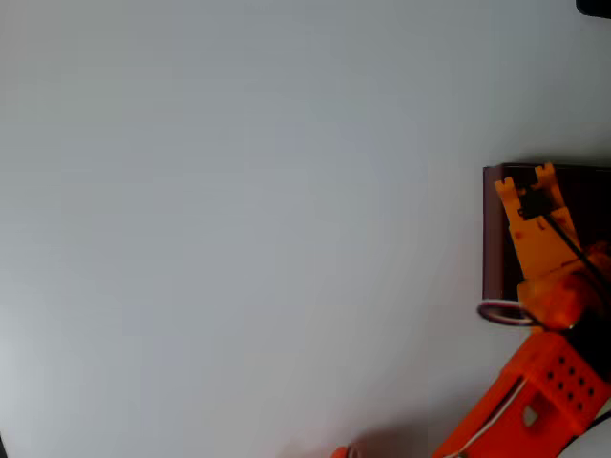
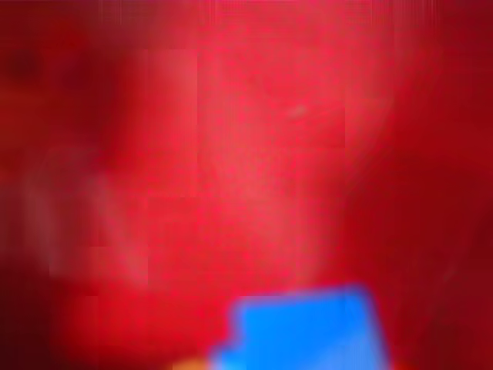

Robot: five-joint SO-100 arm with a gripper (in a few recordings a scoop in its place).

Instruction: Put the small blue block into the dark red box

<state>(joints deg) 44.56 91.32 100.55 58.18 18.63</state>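
Note:
The dark red box (image 1: 493, 234) lies at the right edge of the overhead view, its left wall and near-black inside showing. My orange gripper (image 1: 526, 183) reaches over it from below, fingertips over the box's middle. In the wrist view the small blue block (image 2: 304, 331) fills the bottom centre, blurred and very close, with a sliver of orange finger (image 2: 192, 362) touching its lower left. Behind it is blurred red, the dark red box (image 2: 231, 139) seen from close up. The gripper looks shut on the block.
The white table (image 1: 239, 239) stretches bare across the left and centre. The arm's orange body (image 1: 544, 391) crosses the bottom right corner. A small dark object (image 1: 594, 6) sits at the top right corner.

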